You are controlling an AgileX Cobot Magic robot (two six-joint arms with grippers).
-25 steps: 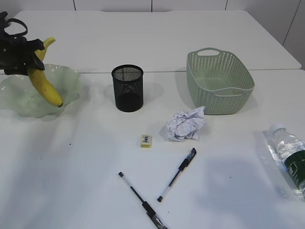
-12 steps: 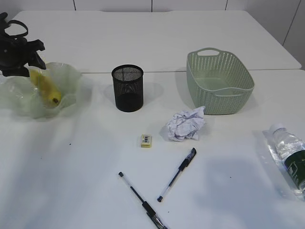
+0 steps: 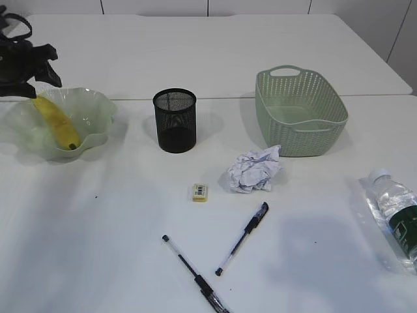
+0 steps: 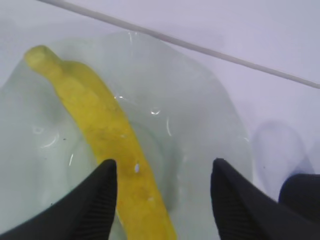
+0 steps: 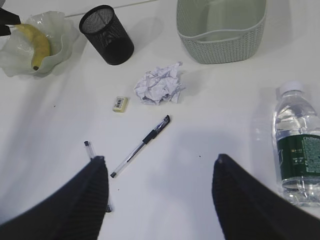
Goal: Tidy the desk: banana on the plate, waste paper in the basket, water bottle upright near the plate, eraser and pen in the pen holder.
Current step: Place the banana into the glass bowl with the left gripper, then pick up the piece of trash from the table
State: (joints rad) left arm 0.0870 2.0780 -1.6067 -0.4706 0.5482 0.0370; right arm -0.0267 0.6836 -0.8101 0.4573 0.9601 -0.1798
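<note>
We see the banana (image 3: 57, 122) lying inside the wavy glass plate (image 3: 98, 107) at the far left of the white counter (image 3: 117, 228). Our left gripper (image 4: 162, 192) hangs just above it with its fingers spread apart, holding nothing; the banana passes just right of the left finger (image 4: 95, 205) in the left wrist view. In the exterior view this gripper is at the upper left edge, behind the plate.

Our right gripper (image 5: 159, 192) is also released and empty, and it looks down from high over the counter.

The black mesh pen holder (image 3: 174, 120) stands upright to the right of the plate. The green basket (image 3: 301, 112) is further right, and the crumpled waste paper (image 3: 255, 170) lies on the counter just in front of it. The small yellow eraser (image 3: 199, 192) lies between the pen holder and the two pens: one pen (image 3: 242, 237) nearer the paper, another pen (image 3: 194, 273) close to the front edge. The water bottle (image 3: 398, 214) lies on its side at the far right.
</note>
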